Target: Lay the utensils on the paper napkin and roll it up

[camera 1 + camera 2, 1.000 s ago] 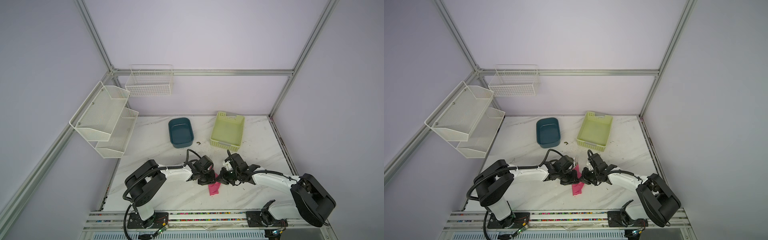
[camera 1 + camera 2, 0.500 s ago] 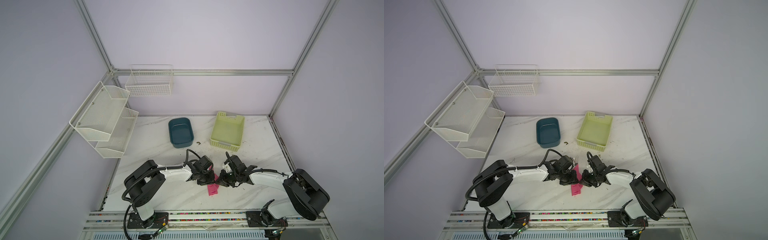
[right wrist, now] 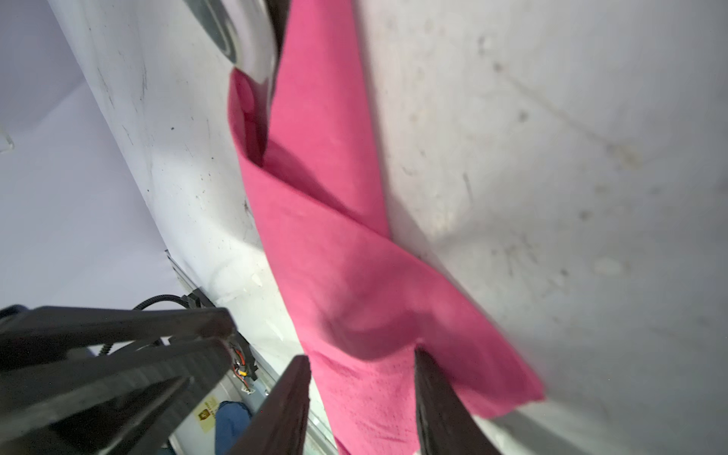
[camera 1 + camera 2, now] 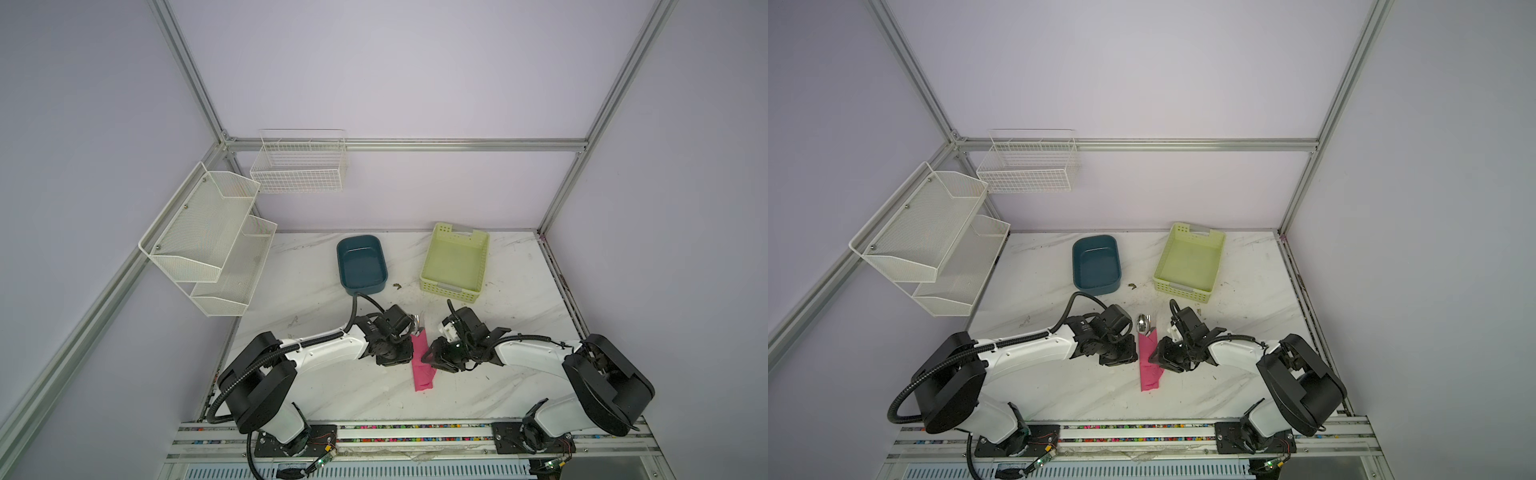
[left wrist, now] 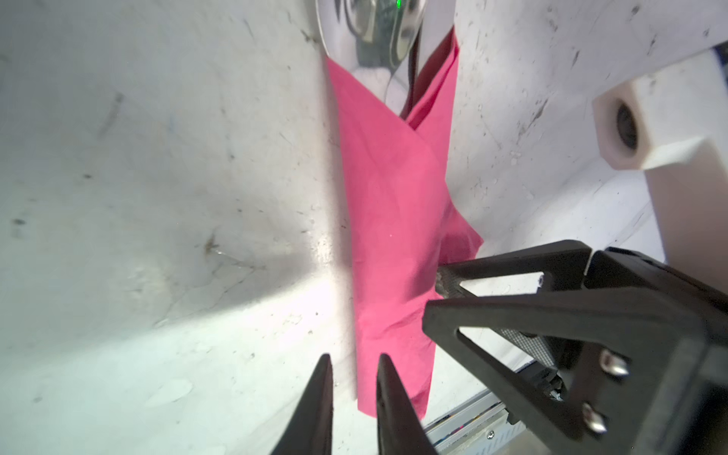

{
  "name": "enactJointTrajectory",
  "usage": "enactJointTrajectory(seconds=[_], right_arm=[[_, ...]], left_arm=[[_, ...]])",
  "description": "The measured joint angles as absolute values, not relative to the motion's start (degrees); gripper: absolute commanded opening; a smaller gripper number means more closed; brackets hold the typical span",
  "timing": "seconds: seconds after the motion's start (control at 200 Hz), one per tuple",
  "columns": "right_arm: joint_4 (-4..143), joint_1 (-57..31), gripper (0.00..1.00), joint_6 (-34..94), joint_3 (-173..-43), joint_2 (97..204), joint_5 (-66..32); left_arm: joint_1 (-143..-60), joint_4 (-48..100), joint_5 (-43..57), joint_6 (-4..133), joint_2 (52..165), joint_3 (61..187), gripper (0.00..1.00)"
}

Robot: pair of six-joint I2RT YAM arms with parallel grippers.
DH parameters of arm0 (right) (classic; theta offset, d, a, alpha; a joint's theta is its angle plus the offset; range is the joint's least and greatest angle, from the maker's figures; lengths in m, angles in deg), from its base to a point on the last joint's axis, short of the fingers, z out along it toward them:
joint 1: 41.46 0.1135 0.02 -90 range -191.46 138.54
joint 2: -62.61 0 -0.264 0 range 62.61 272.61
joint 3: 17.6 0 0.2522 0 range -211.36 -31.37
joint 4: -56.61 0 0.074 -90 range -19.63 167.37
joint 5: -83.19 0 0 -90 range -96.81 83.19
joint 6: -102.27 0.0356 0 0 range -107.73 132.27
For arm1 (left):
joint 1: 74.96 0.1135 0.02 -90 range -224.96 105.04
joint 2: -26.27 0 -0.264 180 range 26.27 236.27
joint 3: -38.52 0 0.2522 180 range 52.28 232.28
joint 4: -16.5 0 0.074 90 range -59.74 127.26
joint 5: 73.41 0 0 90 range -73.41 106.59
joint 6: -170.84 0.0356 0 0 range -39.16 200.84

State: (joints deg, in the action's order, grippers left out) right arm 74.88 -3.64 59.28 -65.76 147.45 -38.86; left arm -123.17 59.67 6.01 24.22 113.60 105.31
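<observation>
Rolling looks nearly done. Pink paper napkin wraps the utensils between the hands, shiny heads poking out at 12 o'clock. Left hand: open a crack, empty. Right hand: spread over the loose flap, which needs gentle tucking next.

Matt paper napkin, glossy metal utensils

A dark teal tub and a pale green slotted basket stand side by side, apart, at the back of a scuffed white marble table. A white two-tier mesh shelf hangs on the left wall, and a white wire basket on the rear wall below an aluminium rail.
</observation>
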Motion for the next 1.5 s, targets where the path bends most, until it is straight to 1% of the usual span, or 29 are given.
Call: enactJointTrajectory(seconds=[0.16,0.335,0.49,0.805,1.055,1.28,1.5], right_arm=[[79.2,-2.0,0.48,57.7,-69.1,148.8,-35.7],[83.6,0.3,0.45,56.8,-72.2,150.0,-31.7],[85.2,1.0,0.42,56.9,-73.1,150.4,-30.0],[88.4,4.0,0.38,58.3,-75.4,151.3,-24.6],[89.3,6.4,0.30,61.2,-76.2,151.6,-20.8],[87.9,6.8,0.18,62.6,-75.6,151.2,-20.7],[84.2,6.7,0.11,63.1,-72.9,149.5,-21.3]], left_arm=[[-120.5,60.8,6.4,24.9,110.8,105.1,0.21],[-118.4,61.4,6.5,25.6,108.8,103.3,0.21],[-117.5,62.5,6.4,26.0,106.7,101.9,0.22],[-116.5,62.3,5.9,26.6,104.2,99.1,0.22],[-116.2,62.2,5.0,26.7,101.5,96.9,0.22],[-116.2,61.0,3.7,26.6,100.7,96.5,0.23],[-116.2,55.4,0.6,25.7,101.4,95.7,0.26]])
